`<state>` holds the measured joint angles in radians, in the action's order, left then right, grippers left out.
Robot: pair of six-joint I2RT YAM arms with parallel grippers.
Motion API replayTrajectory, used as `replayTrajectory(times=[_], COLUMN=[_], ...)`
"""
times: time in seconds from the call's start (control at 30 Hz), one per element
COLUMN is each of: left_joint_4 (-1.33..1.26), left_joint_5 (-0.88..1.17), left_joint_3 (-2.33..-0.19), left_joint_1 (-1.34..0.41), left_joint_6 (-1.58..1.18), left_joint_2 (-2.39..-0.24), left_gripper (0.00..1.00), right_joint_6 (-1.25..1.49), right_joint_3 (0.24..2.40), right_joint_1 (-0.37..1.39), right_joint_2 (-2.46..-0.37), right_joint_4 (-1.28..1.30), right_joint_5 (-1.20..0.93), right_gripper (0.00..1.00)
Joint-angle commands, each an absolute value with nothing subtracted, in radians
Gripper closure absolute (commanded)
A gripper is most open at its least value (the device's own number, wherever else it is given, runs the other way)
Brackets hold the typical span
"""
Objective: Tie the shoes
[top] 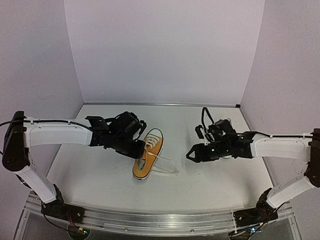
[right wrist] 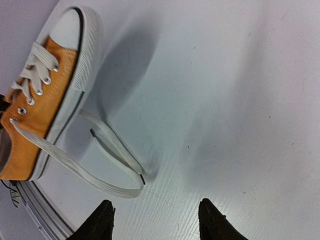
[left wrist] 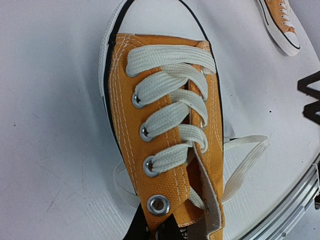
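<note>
L arm over the near sneaker (top: 146, 156), mid-table (top: 210, 190), toe cap (left wrist: 155, 17) pointing away from the bases. The left gripper (top: 137, 147) sits at the shoe's collar by the top eyelet (left wrist: 158, 204) and tongue (left wrist: 207, 200). Only dark finger stubs show at the bottom edge of the L wrist view, so I can't tell if it's pinching canvas or just resting there. The right gripper (right wrist: 156, 220) hangs low over bare table, just beside the shoe, fingers apart w/ nothing between them.

The lace (right wrist: 107, 167) is threaded through the lower eyelets but untied. Its free lengths lie slack on the table on the R-arm side in a long flat loop, one tip (right wrist: 143, 180) near my R fingers. The second sneaker (left wrist: 281, 22) shows only in the corner of the L wrist view, well apart; in the top view it's prob. hidden under the R arm.

My read on handling: the shoe is small and light, so it'll likely skid or tip if I tug a lace w/o pinning it. Canvas is soft; the rubber sole is the stiff part. The lace is flat, limp and low against the table, so it's hard to get under. Best grab looks to be near the tip, where it lifts slightly. The L gripper should steady the collar.
</note>
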<state>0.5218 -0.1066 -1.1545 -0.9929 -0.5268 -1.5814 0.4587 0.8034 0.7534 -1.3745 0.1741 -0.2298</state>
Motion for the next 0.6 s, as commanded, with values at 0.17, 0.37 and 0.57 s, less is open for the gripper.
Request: replayTrajectory(times=[0.17,0.37,0.57], left_joint_4=[0.428,0.421,0.423], left_joint_5=[-0.132,-0.133,-0.136], left_joint_3=[-1.197,-1.191,-1.177], left_joint_1=[-0.967,-0.960,-0.940], left_joint_6=[-0.555,-0.561,-0.572], left_joint_2=[-1.553,-1.549,-1.530], left_gripper=[1.00,1.00,1.00], right_joint_6=[0.527,0.538,0.562], right_joint_3=[0.768,0.826,0.840], right_joint_1=[0.810,0.862,0.892], right_joint_2=[-1.579,-1.702,-1.736], right_joint_4=[-0.094,-0.147,-0.155], right_joint_5=[-0.308,-0.292,-0.278], right_gripper=[0.30,0.31,0.31])
